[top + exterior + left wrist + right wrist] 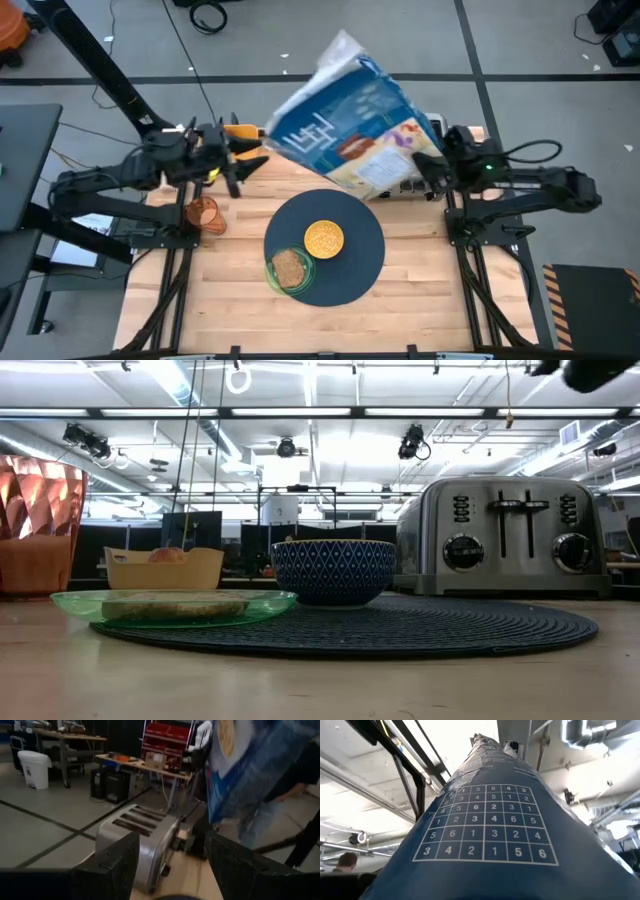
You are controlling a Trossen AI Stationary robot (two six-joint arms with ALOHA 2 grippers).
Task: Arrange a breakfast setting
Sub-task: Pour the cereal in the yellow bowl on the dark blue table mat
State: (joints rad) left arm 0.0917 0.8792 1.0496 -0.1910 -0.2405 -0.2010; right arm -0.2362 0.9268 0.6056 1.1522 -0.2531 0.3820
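Observation:
My right gripper [432, 165] is shut on a large blue cereal bag [350, 120], held high over the table's far side; the bag fills the right wrist view [490, 830]. On the round dark mat [350, 275] stand a blue-patterned bowl [333, 570] holding yellow cereal [324, 238] and a green plate with toast [290, 268], which rests partly on the mat's left edge. My left gripper [170, 865] is open and empty near the far left, above the table. The orange tumbler [205, 213] stands left of the mat. The spoon and blue cup do not show. My right gripper holds the cereal bag by its end nearest the table's right side [415, 150]. The bag itself hides the fingers in the right wrist view, so the kind of hold does not show. The bag is lifted clear and slants toward the far left.
The silver toaster [505, 535] stands at the far edge behind the mat, mostly under the bag in the high view. A yellow tray [165, 568] with a red apple [167, 554] sits at the far left, by my left gripper. Bare wood lies near the front edge.

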